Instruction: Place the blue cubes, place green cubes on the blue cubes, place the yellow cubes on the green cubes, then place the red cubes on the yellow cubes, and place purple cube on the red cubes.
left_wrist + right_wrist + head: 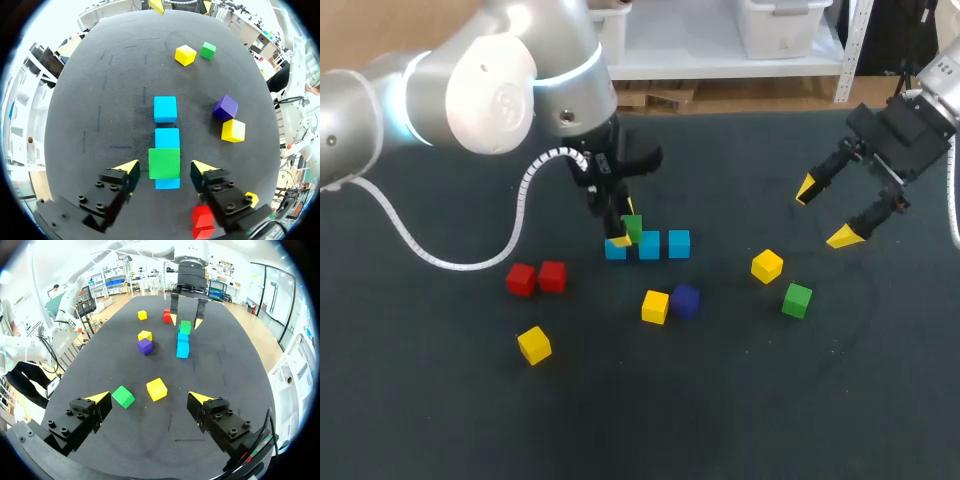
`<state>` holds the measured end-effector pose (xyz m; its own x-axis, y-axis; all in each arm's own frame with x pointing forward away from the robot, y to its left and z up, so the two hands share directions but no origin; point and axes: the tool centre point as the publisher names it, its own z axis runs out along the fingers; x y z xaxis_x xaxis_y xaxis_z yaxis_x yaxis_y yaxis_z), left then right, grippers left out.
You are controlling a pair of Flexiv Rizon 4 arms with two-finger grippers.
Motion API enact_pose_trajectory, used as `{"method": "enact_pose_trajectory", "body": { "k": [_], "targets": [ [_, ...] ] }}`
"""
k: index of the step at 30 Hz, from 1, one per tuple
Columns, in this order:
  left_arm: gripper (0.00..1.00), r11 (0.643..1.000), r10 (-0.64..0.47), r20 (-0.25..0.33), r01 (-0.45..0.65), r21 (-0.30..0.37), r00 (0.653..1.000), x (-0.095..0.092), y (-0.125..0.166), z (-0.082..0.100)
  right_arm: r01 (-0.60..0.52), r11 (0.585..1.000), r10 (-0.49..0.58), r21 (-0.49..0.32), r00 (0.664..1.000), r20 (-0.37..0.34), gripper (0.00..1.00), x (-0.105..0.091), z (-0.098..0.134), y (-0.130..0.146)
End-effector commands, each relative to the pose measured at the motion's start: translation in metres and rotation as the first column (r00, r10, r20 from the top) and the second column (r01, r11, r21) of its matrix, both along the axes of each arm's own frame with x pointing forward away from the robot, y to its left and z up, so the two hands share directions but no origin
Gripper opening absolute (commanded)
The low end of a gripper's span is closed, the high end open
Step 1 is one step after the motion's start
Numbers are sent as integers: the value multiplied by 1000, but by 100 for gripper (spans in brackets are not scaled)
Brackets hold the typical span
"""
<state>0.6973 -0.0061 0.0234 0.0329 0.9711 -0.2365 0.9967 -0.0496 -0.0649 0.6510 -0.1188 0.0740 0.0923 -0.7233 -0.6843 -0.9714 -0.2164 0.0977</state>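
1. Head view: your left gripper [625, 225] stands over the left end of the row of three small blue cubes [649, 245]. It straddles a small solid green cube [633, 230] that sits across the end and middle blue cubes. Your right gripper [824, 213] hangs spread wide and empty, well apart from the row. A second green cube [797, 299] and a yellow cube [767, 266] lie near it on the dark table [440, 420].

2. Left wrist view: the stacked green cube [164, 163] lies between the yellow fingertips [127, 167] with dark table showing on either side. The left gripper [165, 169] is therefore parted, not clamping. The cube rests across the blue cube nearest the gripper and the middle one.

3. Handling, as I judge it: these blocks look light, rigid and smooth-faced. Pinch two opposite flat faces at mid-height and keep the fingers square to them. A skewed pinch would twist the block, and any nudge could shove the blue row.

4. Right wrist view: your right gripper [150, 399] is wide apart with nothing between its fingers. The loose green cube [123, 396] lies just ahead of one finger, beside the yellow cube [156, 389], and sits turned against the fingers.
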Motion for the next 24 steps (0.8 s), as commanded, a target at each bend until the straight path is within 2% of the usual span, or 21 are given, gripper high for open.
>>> {"method": "enact_pose_trajectory", "body": {
  "k": [1, 6, 13, 24],
  "targets": [
    [99, 1000, 1, 0, -1, 1, 1000, 3, 2, 4, -1, 1000, 1, 1, 1000, 0, 100, 1, 0, 0],
    [100, 1000, 5, 37, -4, -12, 999, 2, 9, 19, -1, 1000, 1, 1, 1000, 0, 100, 1, 0, 0],
    [100, 997, -46, 88, 52, -60, 995, -9, 24, 43, -1, 1000, 1, 1, 1000, 0, 100, 1, 0, 0],
    [100, 976, -117, 184, 148, -162, 976, -48, 68, 74, -1, 1000, 1, 1, 1000, 0, 100, 1, 0, 0]
  ]
}}
